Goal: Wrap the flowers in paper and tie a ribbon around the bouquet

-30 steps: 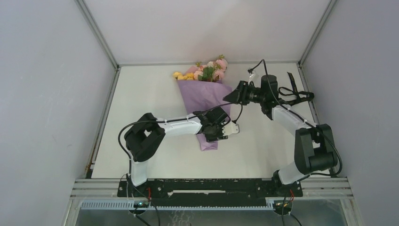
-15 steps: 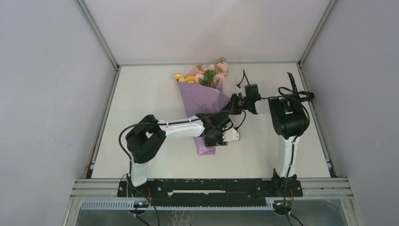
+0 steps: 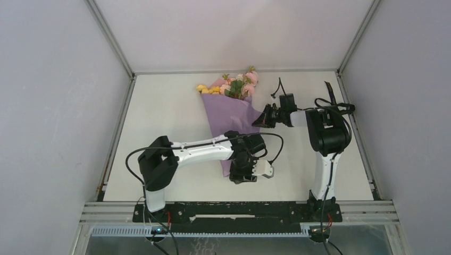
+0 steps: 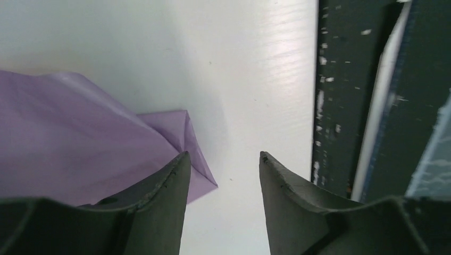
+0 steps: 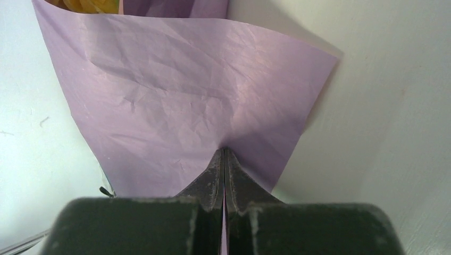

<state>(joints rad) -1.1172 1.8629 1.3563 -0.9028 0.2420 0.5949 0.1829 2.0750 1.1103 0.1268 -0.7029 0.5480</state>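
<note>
1. Pinches the paper (image 5: 175,106) with the right pincer (image 5: 224,155): fingers pressed flat together, a sliver of lilac caught between them, creases fanning out across the sheet from the tips.
2. Grip placed on the right-hand edge of the cone, nearer its wide end, as seen from above.
3. Holds the left pincer (image 4: 223,156) spread, low over the white bench (image 4: 255,64), at the narrow near tip of the bouquet (image 3: 231,117).
4. One finger of that pincer over the folded lilac corner, contact there unclear; the other over bare bench.
5. Bouquet lying flat on the bench, roughly mid-width, narrow end toward the arm bases, wide end toward the far wall.
6. At that wide end, the flowers (image 3: 236,84): pink, yellow and white blooms with green leaves, spilling past the paper's upper edge, close to the bench's far edge.
7. Paper wrapped as a cone, lilac face outward, a bit of the pink face showing behind the blooms.
8. Near the bench's right edge, the ribbon (image 3: 329,91): a black strip beside the right arm, well apart from the bouquet, hard to separate from the black cables there.
9. Dark, scuffed frame rail (image 4: 340,106) along the bench's near edge, just right of the left pincer in its wrist view.
</note>
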